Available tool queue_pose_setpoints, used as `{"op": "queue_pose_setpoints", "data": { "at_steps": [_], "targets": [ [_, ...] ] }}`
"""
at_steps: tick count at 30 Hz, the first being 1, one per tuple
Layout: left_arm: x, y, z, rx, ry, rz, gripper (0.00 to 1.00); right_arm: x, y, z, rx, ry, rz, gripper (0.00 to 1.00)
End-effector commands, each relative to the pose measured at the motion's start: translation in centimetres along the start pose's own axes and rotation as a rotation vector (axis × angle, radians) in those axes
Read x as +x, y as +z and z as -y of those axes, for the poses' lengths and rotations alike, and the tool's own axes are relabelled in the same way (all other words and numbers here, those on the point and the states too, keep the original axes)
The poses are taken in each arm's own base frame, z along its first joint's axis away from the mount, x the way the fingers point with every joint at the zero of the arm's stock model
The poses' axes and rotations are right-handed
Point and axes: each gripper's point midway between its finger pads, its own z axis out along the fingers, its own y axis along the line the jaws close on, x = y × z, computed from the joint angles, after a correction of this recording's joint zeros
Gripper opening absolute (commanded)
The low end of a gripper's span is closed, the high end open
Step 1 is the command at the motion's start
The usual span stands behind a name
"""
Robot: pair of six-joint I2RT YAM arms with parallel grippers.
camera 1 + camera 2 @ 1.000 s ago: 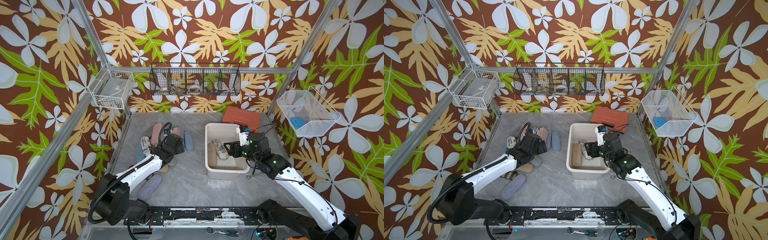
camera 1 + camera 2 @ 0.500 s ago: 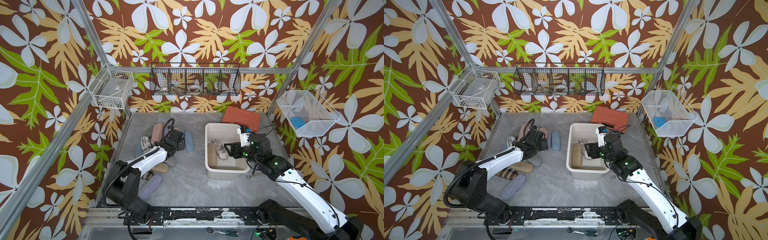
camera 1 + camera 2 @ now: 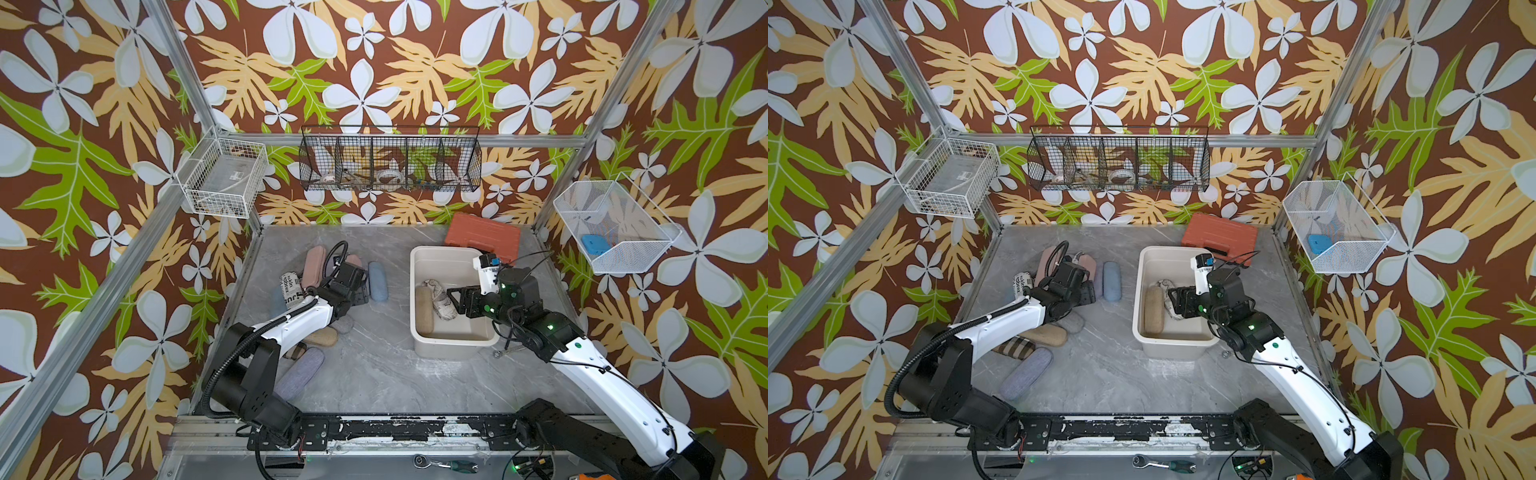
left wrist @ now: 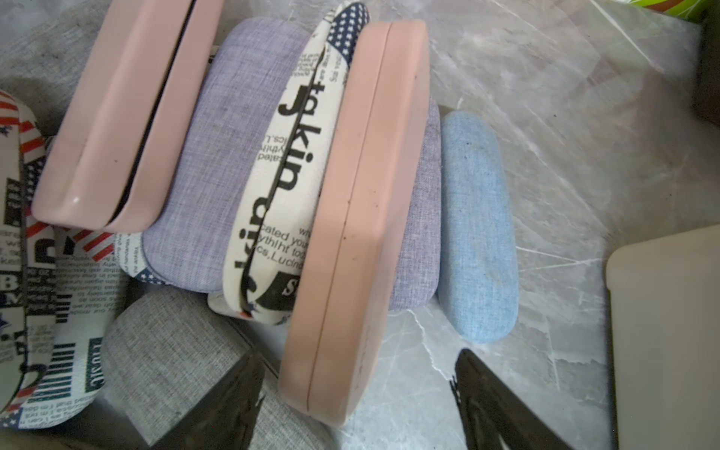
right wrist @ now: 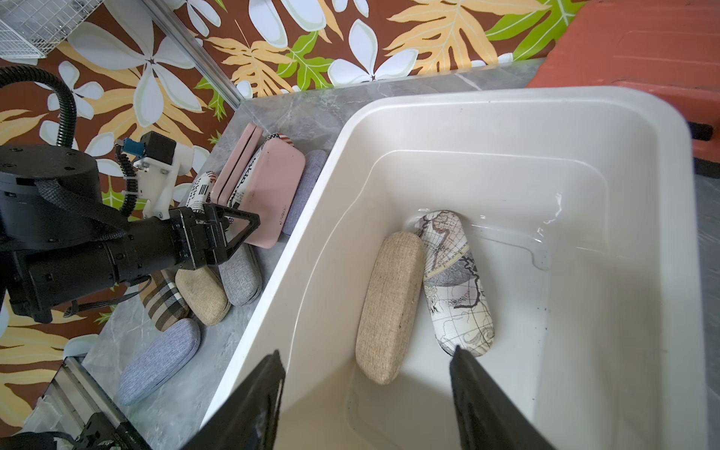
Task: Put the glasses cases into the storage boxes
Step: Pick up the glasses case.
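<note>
Grey marble counter between flower-papered walls carries a cream tub on the right and a heap of glasses cases on the left. Two cases lie in the tub, a tan one and a map-print one, touching side by side. Right jaws hang wide above them, holding nothing. Left jaws stand wide, a pink case end between them, clear of both. A light blue case lies just beside.
</note>
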Motion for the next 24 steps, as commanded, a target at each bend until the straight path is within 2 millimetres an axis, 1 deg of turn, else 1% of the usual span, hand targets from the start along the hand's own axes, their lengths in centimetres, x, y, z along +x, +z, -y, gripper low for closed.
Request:
{"op": "queue_pose_setpoints", "data": {
  "at_steps": [1, 5, 9, 14, 21, 24],
  "targets": [
    [-0.1, 0.4, -0.2, -0.012, 0.013, 0.012, 0.81, -0.4, 0.1, -0.3, -0.011, -0.008, 0.018, 0.68],
    [0.2, 1.3, 0.5, 0.010, 0.021, 0.001, 0.76, -0.3, 0.2, -0.3, -0.015, 0.002, 0.021, 0.68],
    [-0.1, 2.1, 0.6, -0.008, 0.021, 0.004, 0.73, -0.4, -0.1, -0.1, -0.002, -0.009, 0.015, 0.67],
    [-0.6, 3.1, 0.9, -0.025, 0.018, -0.005, 0.72, -0.4, -0.7, 0.0, -0.001, -0.001, 0.040, 0.67],
    [-0.6, 3.7, 1.0, -0.034, 0.020, -0.009, 0.59, -0.1, -0.8, 0.2, 0.008, -0.005, 0.038, 0.66],
    [-0.6, 3.7, 1.0, -0.036, 0.021, -0.012, 0.53, -0.4, -0.9, 0.0, 0.004, -0.013, 0.035, 0.66]
  ]
}}
